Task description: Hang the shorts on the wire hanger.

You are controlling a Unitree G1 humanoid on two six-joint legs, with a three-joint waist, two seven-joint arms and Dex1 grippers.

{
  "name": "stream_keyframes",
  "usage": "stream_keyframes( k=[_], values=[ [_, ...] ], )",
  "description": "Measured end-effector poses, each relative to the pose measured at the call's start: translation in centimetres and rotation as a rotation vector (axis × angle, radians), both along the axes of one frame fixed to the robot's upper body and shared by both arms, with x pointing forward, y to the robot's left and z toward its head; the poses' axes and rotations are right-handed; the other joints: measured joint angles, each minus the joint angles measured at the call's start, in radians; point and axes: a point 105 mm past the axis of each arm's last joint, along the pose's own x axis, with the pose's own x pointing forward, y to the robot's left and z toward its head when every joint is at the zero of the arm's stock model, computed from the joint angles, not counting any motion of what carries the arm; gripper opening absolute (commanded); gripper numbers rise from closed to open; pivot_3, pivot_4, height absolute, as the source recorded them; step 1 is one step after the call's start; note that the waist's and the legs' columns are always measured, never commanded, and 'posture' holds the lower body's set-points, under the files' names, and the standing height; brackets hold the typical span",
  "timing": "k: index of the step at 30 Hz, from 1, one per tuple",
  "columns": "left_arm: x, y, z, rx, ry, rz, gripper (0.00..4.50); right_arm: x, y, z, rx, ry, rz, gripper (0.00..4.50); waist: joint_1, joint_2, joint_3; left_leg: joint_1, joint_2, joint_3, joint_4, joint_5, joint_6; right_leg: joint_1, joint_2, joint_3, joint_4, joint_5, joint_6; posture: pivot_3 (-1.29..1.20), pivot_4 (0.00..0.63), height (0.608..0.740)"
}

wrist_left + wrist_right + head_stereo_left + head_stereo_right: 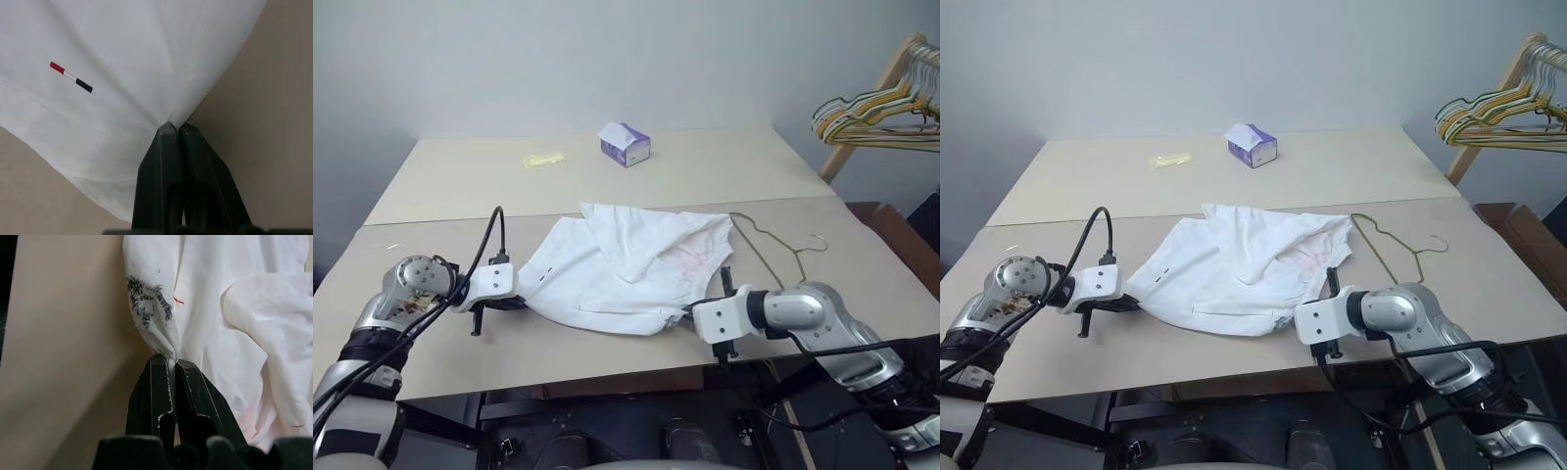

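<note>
Two grippers pinch the shorts at opposite ends. Shorts lie spread and rumpled on the near tan table, roughly mid-table, faint pink print toward the robot's right side. Left gripper clenched on a corner of the white fabric at the shorts' left edge, cloth drawn into a point between the fingers; a small red, white and dark tab sits on the fabric nearby. Right gripper clenched on a bunched fold at the shorts' right near edge, just beside a patch of dark scribbled marks. Wire hanger lies flat on the table, one end under the shorts' right edge, hook pointing right. Purple-and-white tissue box on the far table. Bunch of coloured hangers hangs at far right.
</note>
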Motion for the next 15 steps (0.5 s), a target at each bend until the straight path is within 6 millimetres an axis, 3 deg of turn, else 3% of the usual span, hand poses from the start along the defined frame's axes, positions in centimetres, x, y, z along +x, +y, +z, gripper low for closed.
stream_keyframes(
  k=[3, 10, 13, 15],
  values=[
    [0.1, 0.1, 0.1, 0.017, -0.038, 0.013, 0.03, 0.1, 0.1, 0.0, -0.001, -0.008, -0.007, 0.00, 0.000, 0.000, 0.000, 0.000, 0.000, 0.000, 0.000, 0.000, 0.000, 0.000, 0.000, 0.000, 0.000, 0.000, 0.000, -0.03, 0.000, 0.740],
    [-3.2, 0.7, 1.2, 0.117, 0.044, -0.071, 0.03, -1.9, -0.2, 0.2, -0.015, 0.089, 0.051, 0.00, -0.016, -0.001, 0.000, -0.002, 0.000, 0.000, 0.000, 0.000, 0.001, -0.002, 0.000, 0.000, -0.001, 0.000, 0.001, -0.03, 0.000, 0.740],
    [-1.2, 0.0, 2.9, 0.169, -0.077, -0.092, 0.03, 1.1, -0.4, 2.0, 0.007, 0.020, 0.003, 0.00, -0.011, -0.001, 0.001, 0.001, 0.000, 0.000, 0.002, 0.000, 0.001, 0.002, 0.000, 0.000, 0.000, -0.001, 0.004, -0.02, 0.000, 0.740],
    [1.8, -1.0, 5.1, 0.157, -0.218, -0.061, 0.03, 4.5, -0.9, 3.5, 0.005, -0.054, -0.072, 0.00, -0.006, -0.001, 0.000, 0.002, 0.000, 0.000, 0.003, 0.001, 0.001, 0.004, 0.000, 0.000, 0.000, -0.001, 0.004, -0.02, 0.000, 0.740]
  ],
)
